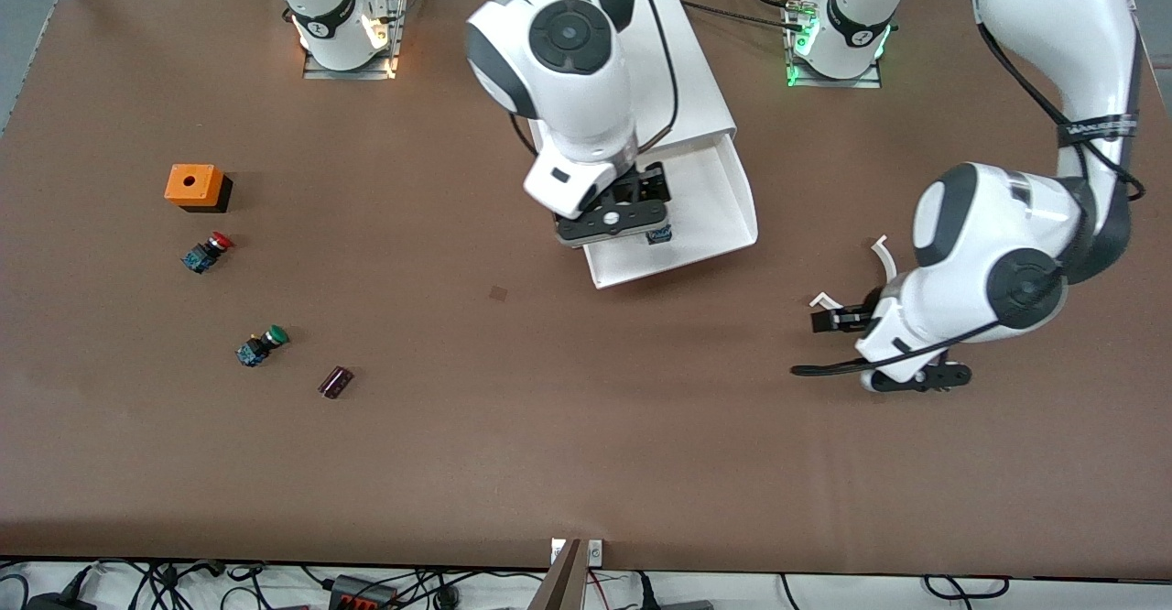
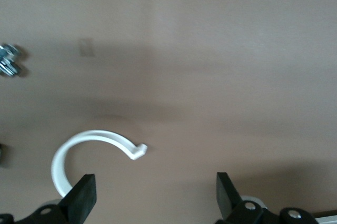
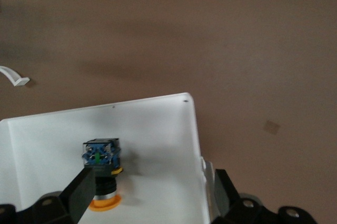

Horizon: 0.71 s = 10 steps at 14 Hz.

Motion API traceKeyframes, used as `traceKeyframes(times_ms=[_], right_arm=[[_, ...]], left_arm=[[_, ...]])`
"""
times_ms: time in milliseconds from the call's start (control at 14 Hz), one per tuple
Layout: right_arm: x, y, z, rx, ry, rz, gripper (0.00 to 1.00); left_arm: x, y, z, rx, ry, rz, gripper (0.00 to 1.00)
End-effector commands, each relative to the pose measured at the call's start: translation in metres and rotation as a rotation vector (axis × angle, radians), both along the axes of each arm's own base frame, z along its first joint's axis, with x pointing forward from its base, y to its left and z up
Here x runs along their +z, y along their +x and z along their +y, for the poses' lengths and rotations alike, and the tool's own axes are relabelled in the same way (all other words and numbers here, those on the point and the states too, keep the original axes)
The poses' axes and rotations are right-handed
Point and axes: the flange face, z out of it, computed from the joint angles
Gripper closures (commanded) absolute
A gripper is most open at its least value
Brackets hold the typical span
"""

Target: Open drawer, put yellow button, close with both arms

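Hovering right gripper (image 1: 612,222) over drawer (image 1: 723,190), jaws apart

- Front view is evenly and brightly lit from above; the brown bench (image 1: 568,427) shows no glare
- Shadows are soft and short, one under the open drawer (image 1: 682,216), one beneath the left arm's gripper (image 1: 847,317)
- White arm shells are close to blown out
- Left wrist view is soft all over, with broad dim shadow bands across the bench
- Right wrist view is sharper; the yellow button (image 3: 102,174) throws a faint shadow on the drawer floor
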Motion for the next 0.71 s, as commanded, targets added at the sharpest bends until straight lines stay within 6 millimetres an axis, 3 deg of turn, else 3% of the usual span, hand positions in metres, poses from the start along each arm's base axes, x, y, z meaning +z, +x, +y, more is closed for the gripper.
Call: traceKeyframes(times_ms=[0,71,357,643], right_arm=[[0.023,0.026,-0.046,-0.075,-0.071,-0.038,0.00],[0.023,0.037,-0.061,-0.071,-0.092,-0.049,0.00],[0.004,0.099,-0.182,-0.038,-0.211,0.059,0.00],[0.007,0.137,-0.296,-0.061,-0.199,0.111,0.00]], left_arm=[[0.009,-0.023,-0.058,0.066,0.047,-0.015,0.00],[0.008,-0.028,-0.071,0.062,0.049,-0.014,0.00],[0.012,-0.050,-0.135,0.050,-0.015,-0.040,0.00],[-0.005,-0.064,-0.166,0.085,-0.070,-0.109,0.00]])
